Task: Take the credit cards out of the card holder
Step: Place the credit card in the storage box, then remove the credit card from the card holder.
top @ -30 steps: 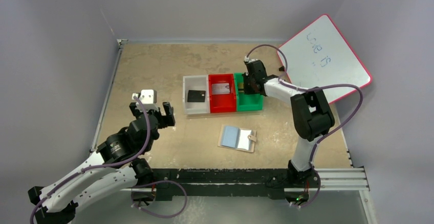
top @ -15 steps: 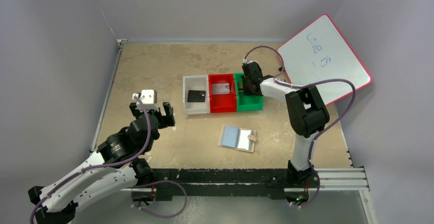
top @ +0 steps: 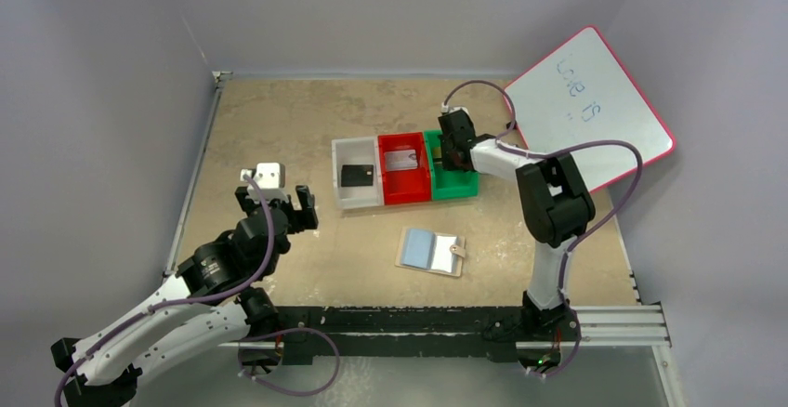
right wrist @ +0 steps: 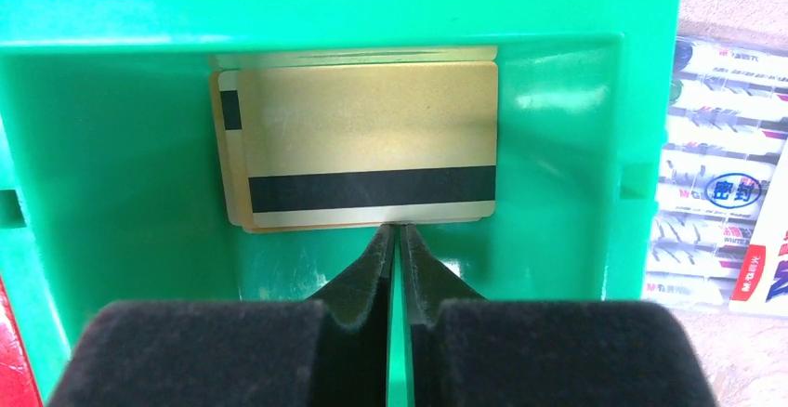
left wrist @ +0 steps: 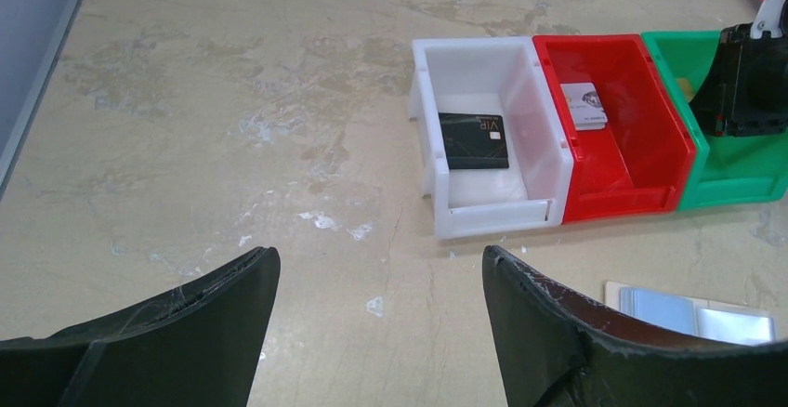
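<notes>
Setting: a tan, scuffed desk (top: 279,119) stood enclosed by grey walls, with a whiteboard (top: 595,110) leaning at the far right corner.
Right end effector (right wrist: 400,230): its fingers were almost together, with only a thin slit between them. The tips met the near edge of a gold card (right wrist: 367,147); whether they pinched that edge could not be told.
Gold card: it lay stripe side up on top of other cards inside the green bin (right wrist: 558,82).
Beside the green bin: a marker pack (right wrist: 720,203) lay on the right.
Red bin (left wrist: 632,198): it touched the green bin and held a pale card (left wrist: 584,107).
White bin (left wrist: 492,216): it stood next in the row and held a black card (left wrist: 474,140).
Card holder (top: 431,251): it lay open on the desk nearer than the bins, blue pockets up, well apart from both arms.
Left end effector (left wrist: 381,268): its fingers were wide apart with nothing between them, above the desk and left of the bins.
</notes>
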Controlling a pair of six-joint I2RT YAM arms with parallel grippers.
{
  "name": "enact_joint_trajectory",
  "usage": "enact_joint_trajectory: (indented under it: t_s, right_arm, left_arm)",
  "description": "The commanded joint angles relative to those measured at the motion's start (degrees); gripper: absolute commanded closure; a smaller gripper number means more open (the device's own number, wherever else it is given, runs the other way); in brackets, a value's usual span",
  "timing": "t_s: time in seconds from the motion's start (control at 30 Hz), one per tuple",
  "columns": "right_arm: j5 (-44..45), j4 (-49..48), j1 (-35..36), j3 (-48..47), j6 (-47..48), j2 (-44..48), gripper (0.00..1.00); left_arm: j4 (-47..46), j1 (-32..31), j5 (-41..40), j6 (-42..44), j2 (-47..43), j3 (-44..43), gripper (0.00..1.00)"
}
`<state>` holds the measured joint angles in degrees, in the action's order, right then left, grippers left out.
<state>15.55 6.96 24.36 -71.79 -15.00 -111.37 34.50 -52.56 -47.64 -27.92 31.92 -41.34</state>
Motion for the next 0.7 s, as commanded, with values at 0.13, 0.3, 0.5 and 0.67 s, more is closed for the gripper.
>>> enact_joint_trajectory:
  t_s: [0.13,0.3,0.5,0.67]
  right_arm:
    - [-1.5,0.3,0.3,2.4,-0.5,11.6,0.87]
    - [-3.1,0.9,0.5,4.0,-0.3,21.4,0.83]
    - [-2.0,-4.1,0.8,12.0,-0.5,38.3,0.77]
    - [0.2,-10.1,0.8,24.4,-9.4,48.9,0.66]
  left_arm:
    - [-0.5,0.1,-1.5,-0.9,0.9,-1.7,0.20]
    - [-0.5,0.2,-1.6,-1.0,1.1,-1.9,0.20]
    - [0.9,0.2,-3.4,-1.9,1.0,-2.4,0.21]
    - [2.5,0.1,-7.4,-4.0,-1.2,-2.6,0.21]
